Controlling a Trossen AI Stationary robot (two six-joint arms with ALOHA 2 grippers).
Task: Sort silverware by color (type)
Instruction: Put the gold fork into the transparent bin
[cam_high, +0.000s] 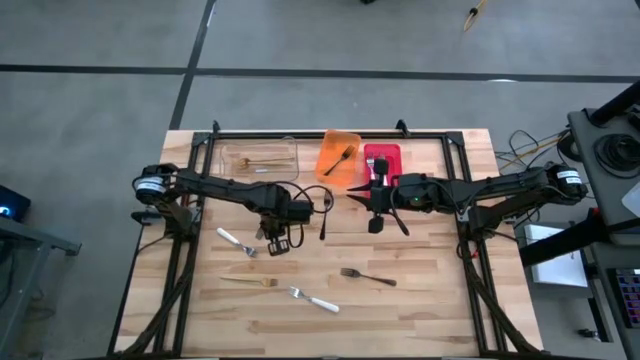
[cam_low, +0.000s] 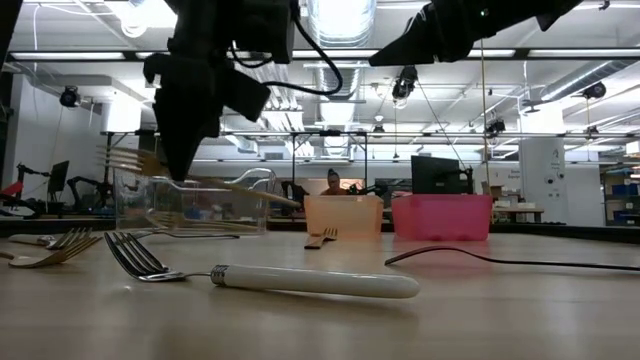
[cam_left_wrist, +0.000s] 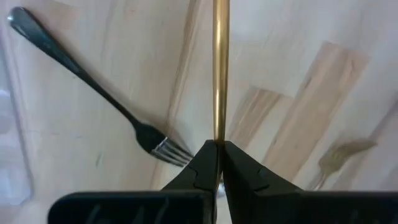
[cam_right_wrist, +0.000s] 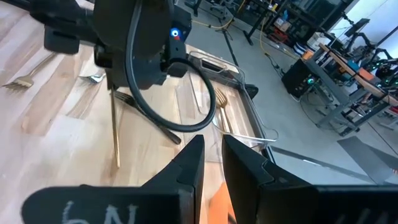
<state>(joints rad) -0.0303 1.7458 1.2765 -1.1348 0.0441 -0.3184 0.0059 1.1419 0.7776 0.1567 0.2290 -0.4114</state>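
Pale-handled silver fork (cam_low: 270, 278) lies nearest on the wood, unsorted. Mid-table, the left gripper (cam_left_wrist: 218, 163) pinches a gold fork (cam_left_wrist: 219, 68) aloft, probably bound for the clear bin (cam_high: 260, 157) holding gold pieces. Beyond, the right gripper (cam_high: 377, 205) hovers near the red bin (cam_high: 383, 155), fingers nearly together, seemingly empty.

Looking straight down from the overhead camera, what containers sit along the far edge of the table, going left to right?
Clear bin → orange bin → red bin.
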